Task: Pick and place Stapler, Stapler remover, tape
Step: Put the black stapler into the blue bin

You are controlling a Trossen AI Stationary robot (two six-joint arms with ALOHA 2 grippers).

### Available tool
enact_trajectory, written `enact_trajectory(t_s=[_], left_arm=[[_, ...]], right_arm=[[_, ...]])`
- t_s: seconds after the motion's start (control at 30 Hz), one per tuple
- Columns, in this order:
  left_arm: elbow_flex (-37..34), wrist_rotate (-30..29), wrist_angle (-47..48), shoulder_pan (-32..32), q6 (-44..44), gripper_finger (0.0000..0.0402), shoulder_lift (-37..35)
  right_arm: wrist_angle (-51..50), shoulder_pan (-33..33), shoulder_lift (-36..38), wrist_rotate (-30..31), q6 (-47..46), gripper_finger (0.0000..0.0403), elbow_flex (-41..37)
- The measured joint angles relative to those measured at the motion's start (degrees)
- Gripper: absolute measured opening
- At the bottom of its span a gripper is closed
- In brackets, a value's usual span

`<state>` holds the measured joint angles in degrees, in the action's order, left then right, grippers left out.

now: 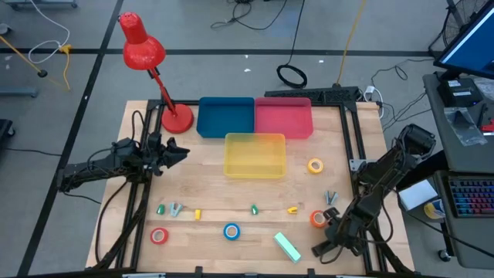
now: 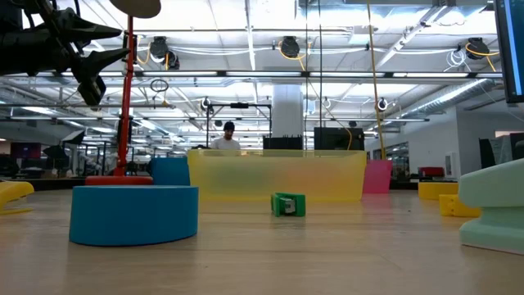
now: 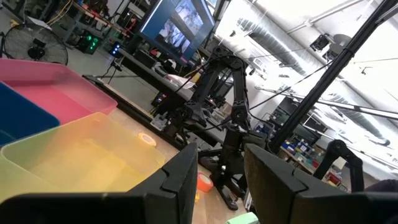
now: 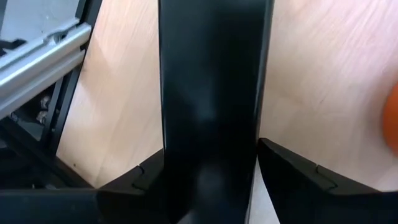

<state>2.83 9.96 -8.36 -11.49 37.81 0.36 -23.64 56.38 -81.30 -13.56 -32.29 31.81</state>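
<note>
My right gripper (image 1: 329,238) (image 4: 211,177) points steeply down at the table's near right corner. Its fingers stand apart on either side of a long black thing (image 4: 211,81), a stapler by its shape, which fills the gap between them. An orange tape roll (image 1: 318,219) lies flat beside it. On the table also lie flat a yellow tape roll (image 1: 315,165), a blue one (image 1: 231,231) and a red one (image 1: 159,235). A mint stapler (image 1: 287,247) and small stapler removers (image 1: 254,209) lie nearby. My left gripper (image 1: 181,152) (image 3: 221,180) waits open, raised at the left. My right gripper has one finger (image 4: 140,183) on each long side of the black stapler, coming from above and lying across it. The stapler's flanks (image 4: 168,124) reach right up to both fingers. Whether they touch it, I cannot tell.
A blue bin (image 1: 225,116), a pink bin (image 1: 283,116) and a yellow bin (image 1: 255,154) stand at the table's far middle. A red desk lamp (image 1: 177,120) stands at the far left. The metal frame rail (image 4: 37,56) runs close beside my right gripper.
</note>
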Motion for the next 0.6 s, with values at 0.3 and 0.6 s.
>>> enact_trajectory(t_s=[0.3,0.6], left_arm=[[0.0,0.0,0.0,0.0,-0.2,0.0134,0.0],[0.0,-1.0,0.0,0.0,-0.6,0.0134,0.0]], right_arm=[[-4.7,1.1,-2.0,0.6,-2.3,0.0202,0.3],[-5.1,1.1,-2.1,2.0,-8.5,0.0166,0.4]])
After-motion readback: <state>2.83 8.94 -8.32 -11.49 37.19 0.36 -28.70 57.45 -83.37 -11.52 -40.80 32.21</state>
